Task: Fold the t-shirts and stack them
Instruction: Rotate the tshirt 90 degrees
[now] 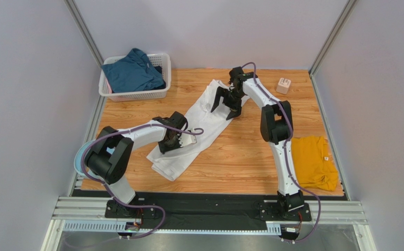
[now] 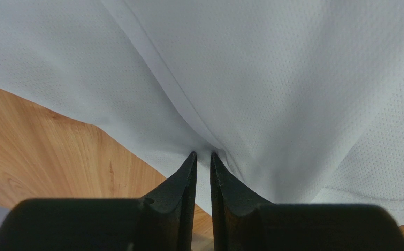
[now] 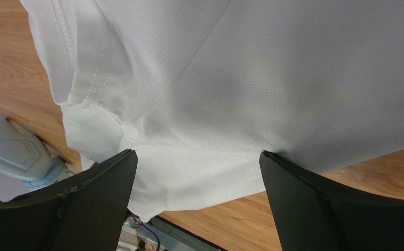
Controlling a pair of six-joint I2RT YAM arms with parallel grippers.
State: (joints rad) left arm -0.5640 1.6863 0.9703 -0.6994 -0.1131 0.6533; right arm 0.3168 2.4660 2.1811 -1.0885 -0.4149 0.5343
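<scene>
White t-shirt (image 1: 201,123) lies strung out diagonally at centre frame on the table (image 1: 251,151), rumpled, folded lengthwise. Left gripper (image 2: 201,156): jaws nipped almost together on a fold near the shirt's lower end. Right gripper (image 3: 197,153): spread wide, holding nothing, poised over the upper end. The cloth is thin mesh, so I expect it to be light and limp and to sag and slide. Best pinched deep at a hem or seam. Mustard t-shirt (image 1: 314,162) lies lower right. Teal t-shirt (image 1: 133,73) sits in the basket (image 1: 162,93), upper left.

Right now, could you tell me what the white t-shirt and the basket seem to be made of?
The white t-shirt is probably a synthetic mesh knit with a matte finish; fine pinholes show close up. The basket looks like smooth white moulded plastic, with regular lattice openings in its wall.
</scene>
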